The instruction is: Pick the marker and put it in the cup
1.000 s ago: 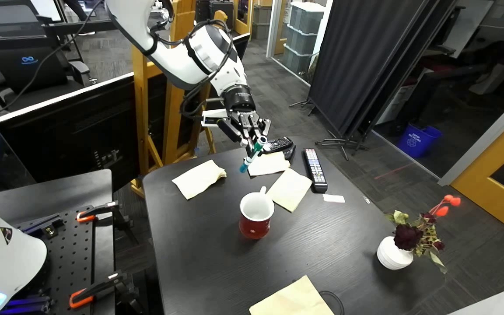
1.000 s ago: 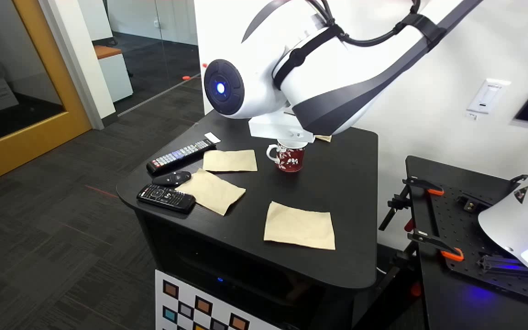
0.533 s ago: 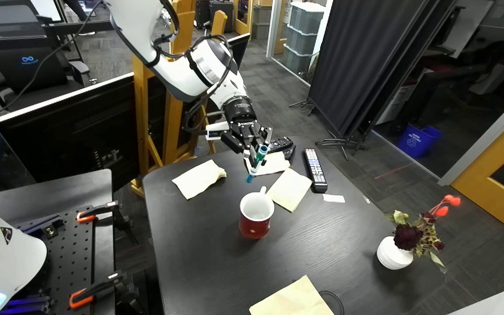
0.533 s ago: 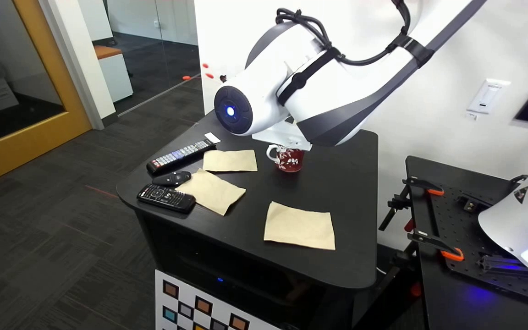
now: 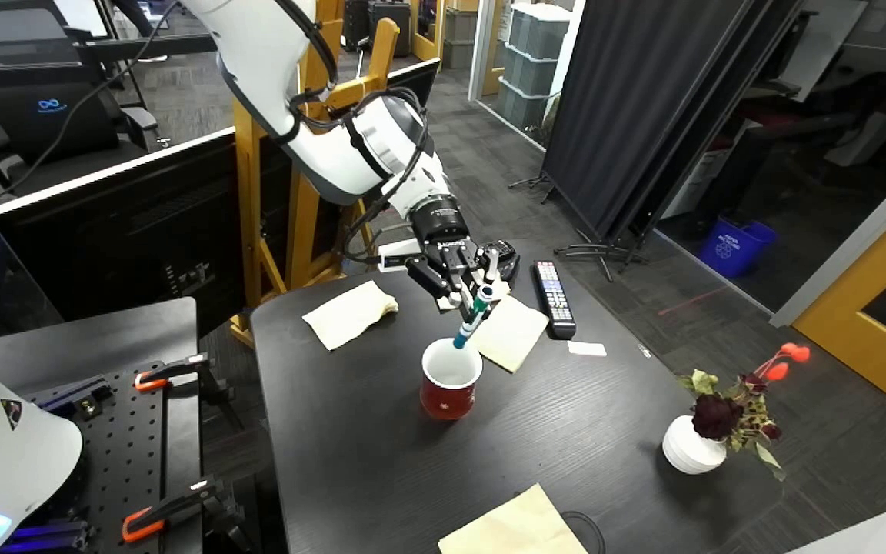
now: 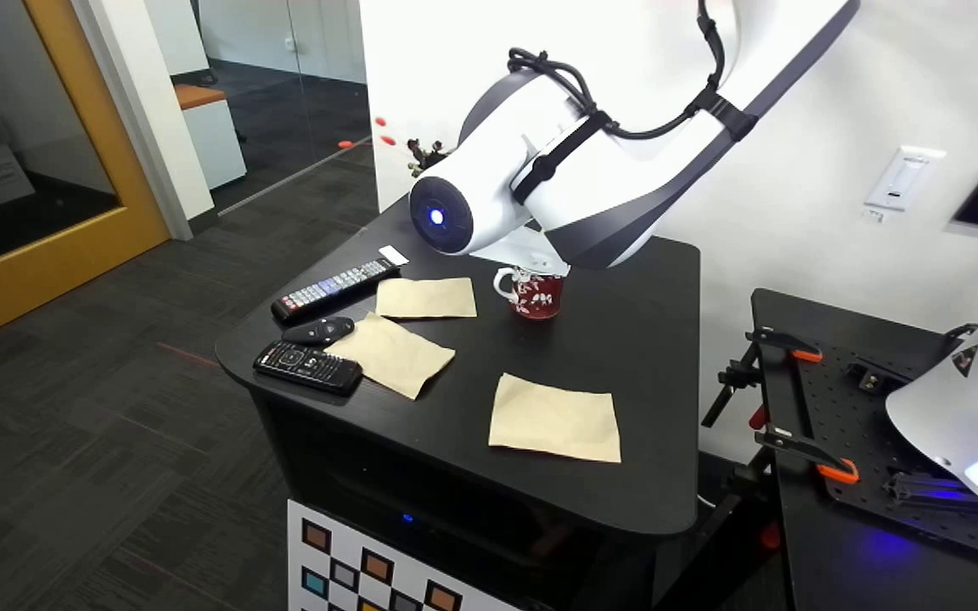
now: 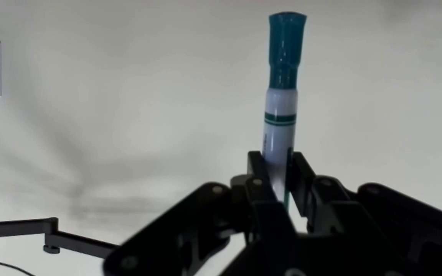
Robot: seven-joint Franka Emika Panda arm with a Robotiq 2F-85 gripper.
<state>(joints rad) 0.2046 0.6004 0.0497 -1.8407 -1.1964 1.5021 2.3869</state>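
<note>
Wrist view: the gripper [image 7: 276, 165] pinches the marker [image 7: 281, 101] — white barrel between its two fingers [image 7: 257, 166], teal end clear of them. Seen in an exterior view, the marker hangs tilted, teal end lowest. Lower than the gripper, the cup [image 5: 447, 396] stands upright on the dark table [image 5: 358, 454]. From this angle the teal end overlaps the cup's rim; whether it is inside the opening, I cannot tell. Obstruction noted: in an exterior view the robot arm [image 6: 616, 178] hides the gripper and covers the top of the cup. Items around the gripper: a flat tan sheet [image 5: 511, 338] and, farther over, the long remote [image 5: 554, 298] lie to one side of it; a curled tan sheet [image 5: 347, 317] lies to its opposite side. Behind it, in an exterior view, is a small black remote [image 5: 503, 248] — partly masked. The white vase [image 5: 693, 450], holding dark red flowers [image 5: 717, 416], stands well apart from it.
</note>
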